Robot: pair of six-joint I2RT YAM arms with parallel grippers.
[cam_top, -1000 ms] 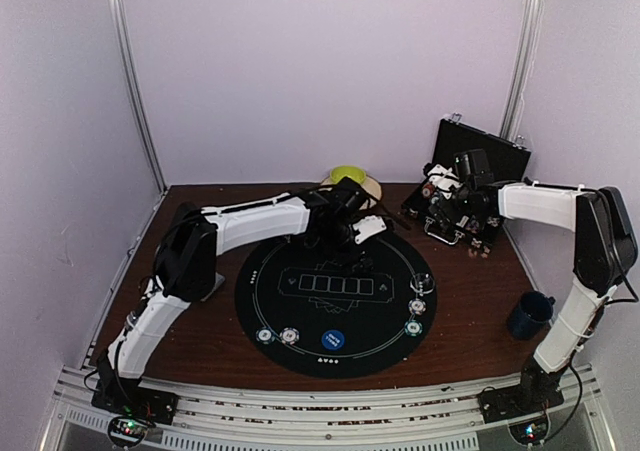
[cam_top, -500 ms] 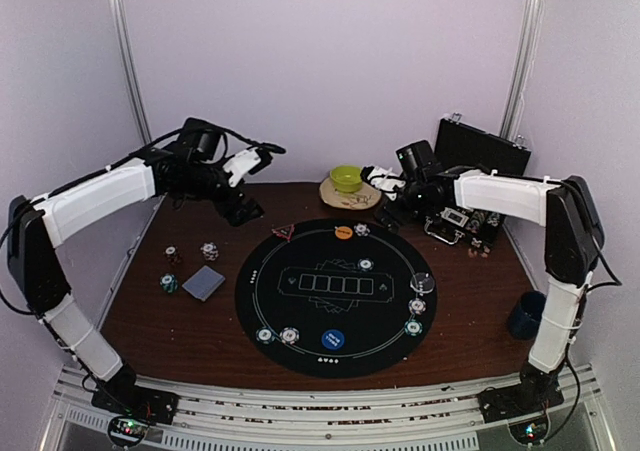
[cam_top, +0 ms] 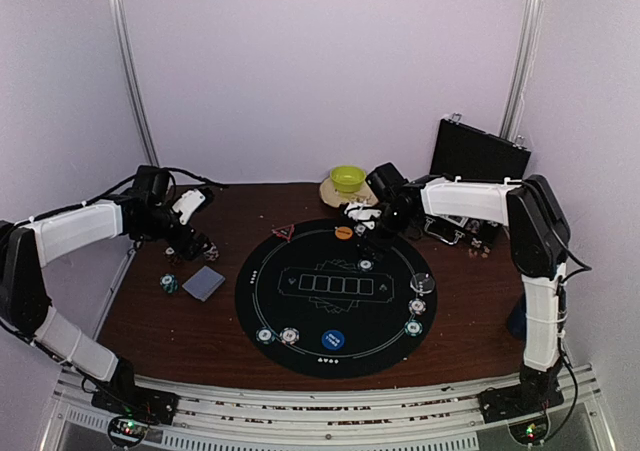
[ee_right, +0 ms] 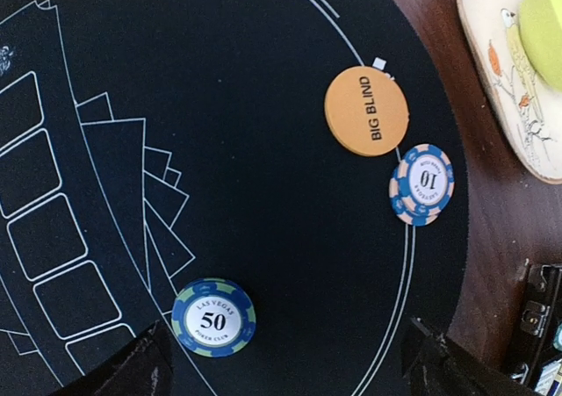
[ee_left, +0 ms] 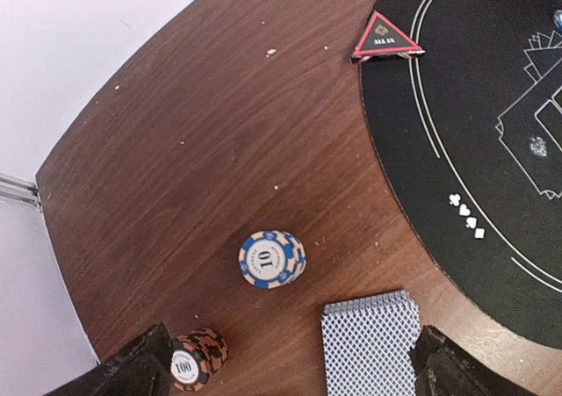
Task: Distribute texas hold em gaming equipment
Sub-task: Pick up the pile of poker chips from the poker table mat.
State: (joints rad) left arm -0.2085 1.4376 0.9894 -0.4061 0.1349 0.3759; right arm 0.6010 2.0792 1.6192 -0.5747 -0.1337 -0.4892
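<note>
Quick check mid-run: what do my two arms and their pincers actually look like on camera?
They match. The left arm and right arm have smooth white shell links joined by black joint housings. Thin black cables loop near the left wrist. The left pincer and right pincer are black with a white part. Their fingers look dark and blocky. No markings are readable.

Card deck (ee_left: 369,342), apparently edge-cropped below
</note>
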